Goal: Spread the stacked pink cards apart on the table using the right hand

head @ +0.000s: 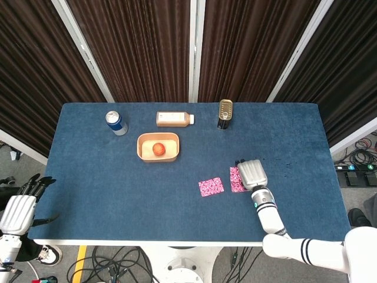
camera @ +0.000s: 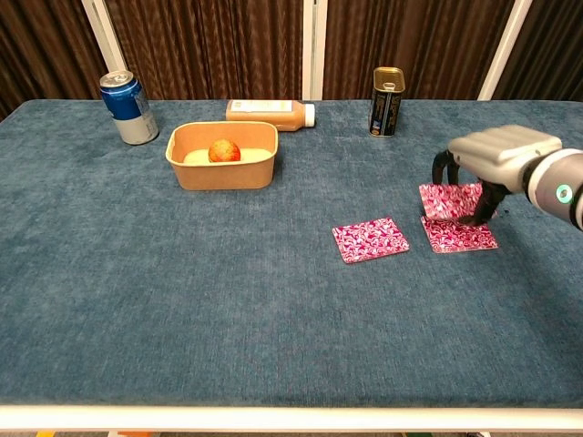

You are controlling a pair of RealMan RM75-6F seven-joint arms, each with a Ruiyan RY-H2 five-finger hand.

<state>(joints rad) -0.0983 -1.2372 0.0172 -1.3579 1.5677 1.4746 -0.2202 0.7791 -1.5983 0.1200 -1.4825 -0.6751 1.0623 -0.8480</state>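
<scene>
right hand (camera: pixel 499 157) arched, fingers (camera: pixel 441 168) down, left hand (head: pixel 17 211) low

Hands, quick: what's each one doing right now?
Left hand: open, holding nothing, off the table's left edge.
Right hand: gripping the top pink card of the right-hand stack and lifting it.

No readable text anywhere, blue soda can (camera: pixel 128 107) markings too small to make out, lying bottle (camera: pixel 271 114) label blurred, dark tin (camera: pixel 386 101) label illegible, pink cards (camera: pixel 371 239) patterned only, no lettering
</scene>
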